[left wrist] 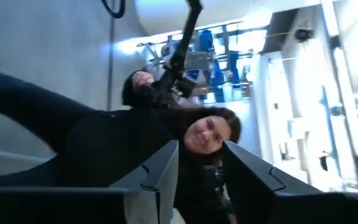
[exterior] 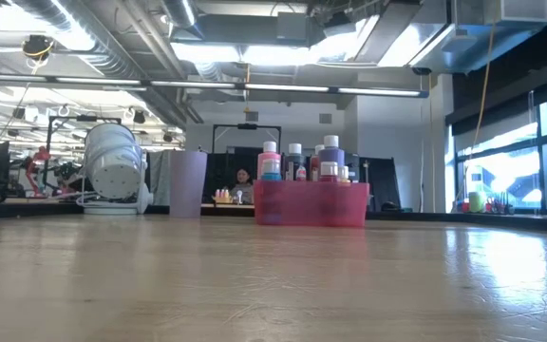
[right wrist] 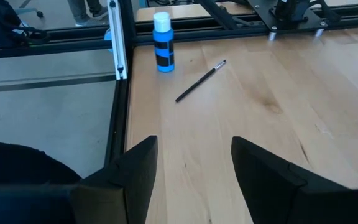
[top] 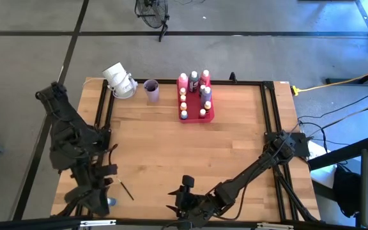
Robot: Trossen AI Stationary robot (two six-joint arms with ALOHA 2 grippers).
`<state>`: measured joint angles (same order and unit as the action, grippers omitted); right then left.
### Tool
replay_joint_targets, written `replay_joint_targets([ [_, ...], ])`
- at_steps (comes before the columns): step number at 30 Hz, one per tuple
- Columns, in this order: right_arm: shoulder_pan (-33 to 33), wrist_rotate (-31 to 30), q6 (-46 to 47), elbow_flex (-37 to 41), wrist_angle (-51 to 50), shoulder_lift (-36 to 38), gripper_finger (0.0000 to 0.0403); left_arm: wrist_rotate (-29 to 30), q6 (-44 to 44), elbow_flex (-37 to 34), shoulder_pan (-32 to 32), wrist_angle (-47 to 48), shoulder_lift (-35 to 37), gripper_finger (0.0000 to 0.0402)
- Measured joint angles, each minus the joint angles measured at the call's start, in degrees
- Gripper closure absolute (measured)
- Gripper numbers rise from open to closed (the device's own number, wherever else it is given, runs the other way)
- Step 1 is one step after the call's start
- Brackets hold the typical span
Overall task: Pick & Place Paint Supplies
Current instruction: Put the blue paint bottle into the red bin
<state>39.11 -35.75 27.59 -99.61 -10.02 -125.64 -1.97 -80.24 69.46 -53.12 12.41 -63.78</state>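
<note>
A blue paint bottle [right wrist: 163,42] with a pale cap stands upright on its base by the table's near left corner [top: 110,202]. Beside it a thin dark paintbrush [right wrist: 201,81] lies flat on the wood [top: 126,190]. Several more bottles [top: 194,80] stand in the pink-red tray [top: 208,116] at the far middle. My left gripper [top: 94,195] is raised above the near left corner, open, nothing between its fingers [left wrist: 201,168]. My right gripper [top: 179,197] is by the near edge, open and empty, pointing toward the bottle and brush [right wrist: 194,162].
A lilac cup [top: 151,89] and a white round device [top: 119,80] stand at the far edge, left of the tray. Black frame rails [top: 270,108] border the tabletop. Bare wood [top: 222,153] spans the middle. A person [left wrist: 104,143] is beyond the table's near side.
</note>
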Motion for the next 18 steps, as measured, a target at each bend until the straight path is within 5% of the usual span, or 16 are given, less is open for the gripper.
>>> replay_joint_targets([
  [5, 0.07, 0.02, 0.0, 0.0, 0.0, 0.0, 0.0194, 0.33, -3.08, 5.43, -1.07, 15.53, -3.59, 0.0299],
  [12, 0.26, 0.0, 0.0, 0.0, 0.0, 0.0, 0.0194, -7.33, -12.7, 10.36, -0.4, 47.22, -7.66, 0.0338],
  [18, 0.31, -0.07, 0.25, -0.02, 0.83, -0.76, 0.0194, 4.12, -11.38, 12.62, -2.09, 63.29, -9.95, 0.0388],
])
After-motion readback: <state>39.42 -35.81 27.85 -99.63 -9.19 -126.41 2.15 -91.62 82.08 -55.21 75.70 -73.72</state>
